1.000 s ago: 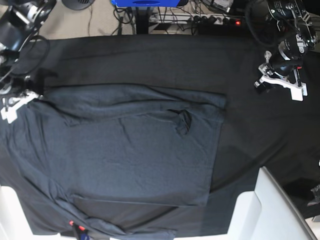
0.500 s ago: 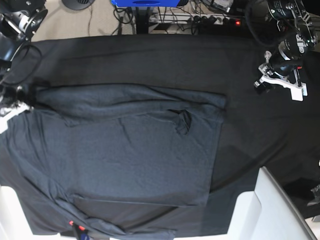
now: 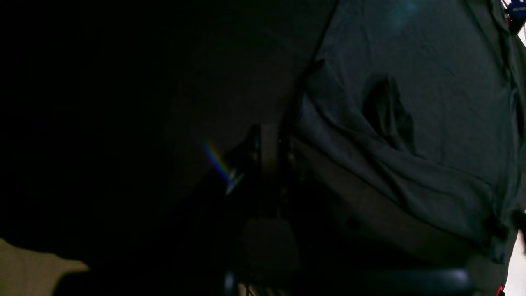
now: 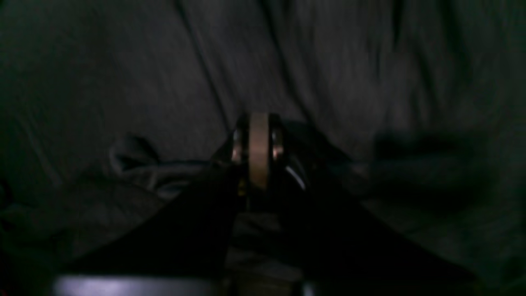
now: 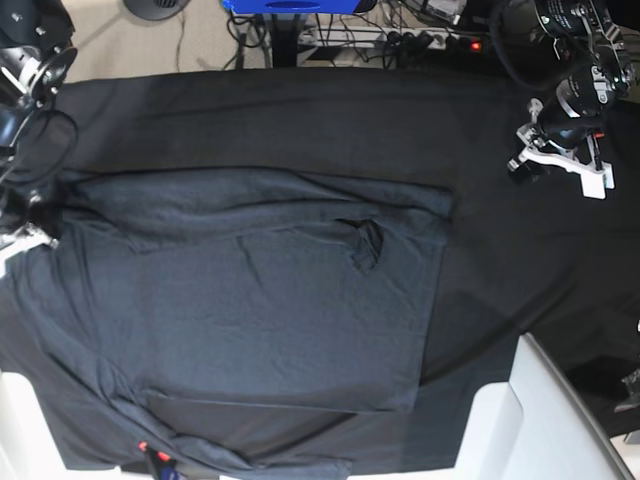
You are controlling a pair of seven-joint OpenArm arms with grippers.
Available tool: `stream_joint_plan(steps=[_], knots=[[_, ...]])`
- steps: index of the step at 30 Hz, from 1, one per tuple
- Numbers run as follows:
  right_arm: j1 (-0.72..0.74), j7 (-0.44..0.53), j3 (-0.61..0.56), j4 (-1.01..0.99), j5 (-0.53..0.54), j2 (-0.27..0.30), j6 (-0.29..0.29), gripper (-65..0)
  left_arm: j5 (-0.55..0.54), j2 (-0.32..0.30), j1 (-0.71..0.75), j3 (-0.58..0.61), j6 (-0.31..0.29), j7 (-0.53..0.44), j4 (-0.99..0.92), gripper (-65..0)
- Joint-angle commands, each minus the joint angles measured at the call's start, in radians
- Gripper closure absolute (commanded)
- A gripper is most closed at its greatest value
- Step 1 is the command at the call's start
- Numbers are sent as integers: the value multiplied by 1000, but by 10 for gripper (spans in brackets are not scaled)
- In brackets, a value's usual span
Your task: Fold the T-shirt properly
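Observation:
The charcoal-grey T-shirt (image 5: 270,300) lies spread across the middle of the black table cloth (image 5: 300,120), with a folded band along its far edge and a small pucker near the collar. My right gripper (image 5: 35,232) is at the base view's left edge, shut on the T-shirt's upper-left corner. In the right wrist view its fingertips (image 4: 259,152) are pressed together with grey knit (image 4: 328,61) around them. My left gripper (image 5: 520,168) hovers over bare black cloth, right of the shirt, shut and holding nothing. Its wrist view shows the T-shirt (image 3: 411,102) beyond the dark shut fingers (image 3: 269,152).
White blocks stand at the near right (image 5: 540,420) and near left (image 5: 15,420) corners. A small red and blue item (image 5: 152,455) lies by the shirt's near edge. A blue frame (image 5: 290,5) and cables (image 5: 420,40) sit on the floor behind the table.
My right gripper has moved left toward the table's edge, drawing the shirt's upper-left corner with it and stretching the far band. The left arm has barely moved.

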Motion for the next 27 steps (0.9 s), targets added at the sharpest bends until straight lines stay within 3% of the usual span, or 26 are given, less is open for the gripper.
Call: stream_joint_plan(steps=[1,4,7,9,11,14,16,18,23,27], knots=[[-9,29,7,97,36,20,44,-2,-13,-12,15,-4,-8,-17,14,0],[-109,30,41,332,36,-33,44,-6,-11,-17,48,-3,-8,-17,9,0],[-176,27,163,473,36,-111,44,-8,-11,-18,76,-1,-8,-17,-31,0],[-189,-30,269,504,36,-152,44,-23,-11,-18,91,5,-8,-17,-71,0],[-186,-136,351,500,36,-161,44,-98,-11,-18,100,5,-14,-18,-102,0],[-181,-254,447,491,36,-168,44,-291,-11,-18,105,2,-42,-18,-121,0],[-170,-254,495,464,36,-164,44,-417,1,-18,111,2,-64,-20,-118,0],[-149,-225,533,384,36,-158,44,-494,52,-17,108,-3,-85,-20,-115,0],[-98,-194,558,75,36,-45,44,-494,116,-10,107,-4,-134,-35,-115,0],[-77,-57,558,-106,36,6,44,-494,116,-9,134,-4,-192,-124,-123,-63]])
